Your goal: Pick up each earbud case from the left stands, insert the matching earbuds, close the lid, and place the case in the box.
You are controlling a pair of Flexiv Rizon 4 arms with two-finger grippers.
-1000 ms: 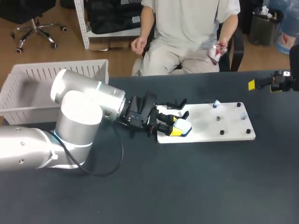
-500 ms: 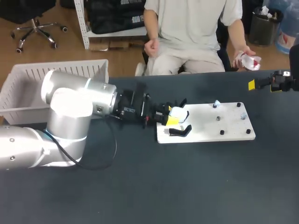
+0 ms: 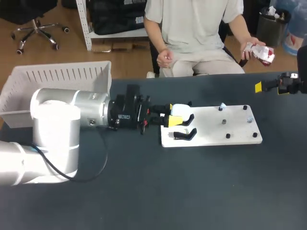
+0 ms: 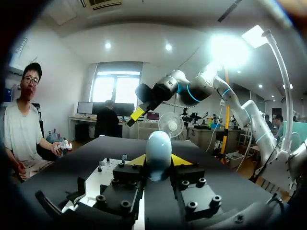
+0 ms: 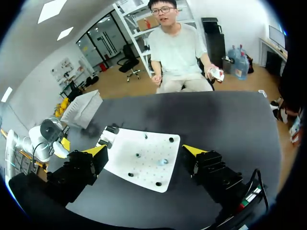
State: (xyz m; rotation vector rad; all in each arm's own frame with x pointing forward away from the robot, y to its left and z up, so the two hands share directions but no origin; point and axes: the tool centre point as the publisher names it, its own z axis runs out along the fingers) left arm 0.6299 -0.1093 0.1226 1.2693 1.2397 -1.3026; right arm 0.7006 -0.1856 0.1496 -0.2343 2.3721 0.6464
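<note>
Between the yellow-tipped fingers of the left hand (image 3: 172, 115), the white earbud case (image 3: 181, 110) is sitting pinched from both sides, its rounded end sticking out ahead of the fingertips. That hand is reaching in level over the dark desk (image 3: 192, 191), and the case is hanging right over the near end of the white board (image 3: 211, 129). Just below the case a black stand (image 3: 186, 120) is waiting, though whether the two are touching is impossible to tell. A second stand (image 3: 184, 135) is standing just beside the hand, on the same end of the board. Further ahead of the fingers, across the board, a small pale piece (image 3: 222, 106) is perching among black pegs, too small to name. Back behind the left hand, alongside its arm, the white slatted box (image 3: 57, 79) is resting at the desk's far corner. Over on the other side, the right hand (image 5: 145, 150) is hovering well apart from all this, high above the desk, fingers spread wide with nothing between them, looking down on the board ahead of it.
</note>
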